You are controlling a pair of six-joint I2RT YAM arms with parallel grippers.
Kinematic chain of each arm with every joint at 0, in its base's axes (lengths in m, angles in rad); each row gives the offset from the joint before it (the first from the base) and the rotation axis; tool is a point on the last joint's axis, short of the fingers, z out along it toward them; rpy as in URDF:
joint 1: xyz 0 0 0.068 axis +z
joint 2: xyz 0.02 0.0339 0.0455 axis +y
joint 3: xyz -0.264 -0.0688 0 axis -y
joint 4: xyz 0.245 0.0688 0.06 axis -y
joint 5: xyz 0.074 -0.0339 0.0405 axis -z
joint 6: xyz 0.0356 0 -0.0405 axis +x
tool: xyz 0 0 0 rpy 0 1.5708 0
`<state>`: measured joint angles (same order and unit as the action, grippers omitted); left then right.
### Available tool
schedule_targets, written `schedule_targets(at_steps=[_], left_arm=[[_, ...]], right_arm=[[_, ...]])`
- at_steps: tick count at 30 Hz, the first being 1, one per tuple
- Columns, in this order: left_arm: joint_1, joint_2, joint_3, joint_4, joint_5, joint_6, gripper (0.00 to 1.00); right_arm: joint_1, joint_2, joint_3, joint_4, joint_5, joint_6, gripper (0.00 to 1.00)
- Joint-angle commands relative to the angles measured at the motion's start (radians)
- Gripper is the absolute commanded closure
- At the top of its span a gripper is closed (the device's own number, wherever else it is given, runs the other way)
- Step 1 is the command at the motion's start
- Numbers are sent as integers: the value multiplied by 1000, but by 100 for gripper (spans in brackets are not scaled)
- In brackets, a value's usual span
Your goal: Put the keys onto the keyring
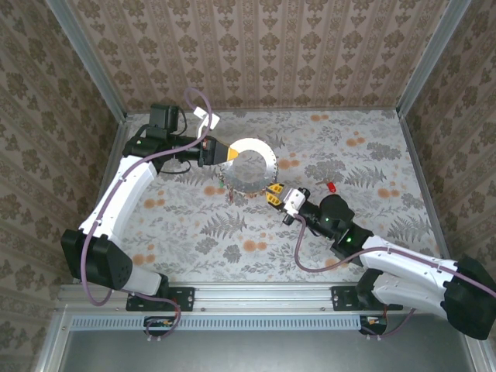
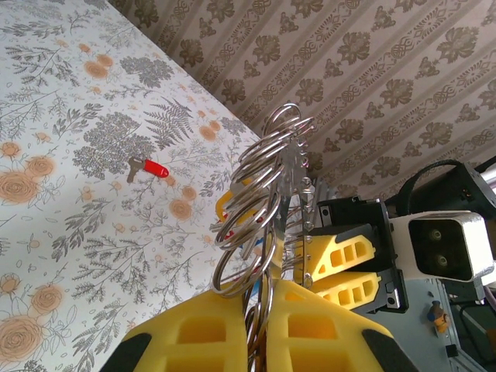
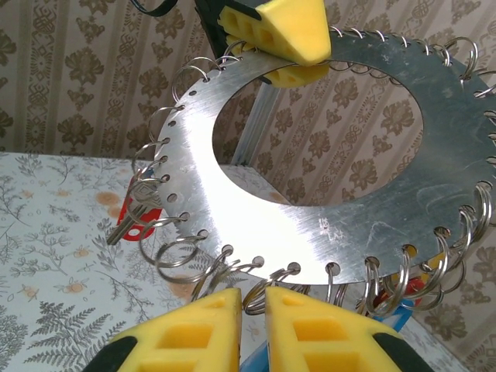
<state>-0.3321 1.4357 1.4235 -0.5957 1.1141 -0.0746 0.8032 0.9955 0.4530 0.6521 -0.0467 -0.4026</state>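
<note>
Left wrist view: my left fingers (image 2: 229, 322) are pressed onto the rim of the keyring (image 2: 263, 194), a flat metal disc edged with wire loops, holding it off the tabletop (image 2: 62, 116). Right wrist view has my right fingers (image 3: 225, 314) nearly together at the disc's near rim, with one loop at their narrow gap; I cannot tell whether they grip it. A red-tagged key (image 2: 151, 167) lies apart on the tabletop.
</note>
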Motion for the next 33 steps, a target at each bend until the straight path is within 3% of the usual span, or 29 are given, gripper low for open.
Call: schedule_targets(at_steps=[1,13,26,33], left_arm=[[5,-45,-7,33,32,-18,100],[5,-49,-12,42,33,-28,100],[4,-60,-30,63,35,-40,100],[4,-61,-34,78,27,-55,100]], right_arm=[[7,8,28,36,48,-22,83],[11,28,32,57,86,-22,79],[14,59,45,91,136,-13,84],[23,71,43,82,140,-23,91]])
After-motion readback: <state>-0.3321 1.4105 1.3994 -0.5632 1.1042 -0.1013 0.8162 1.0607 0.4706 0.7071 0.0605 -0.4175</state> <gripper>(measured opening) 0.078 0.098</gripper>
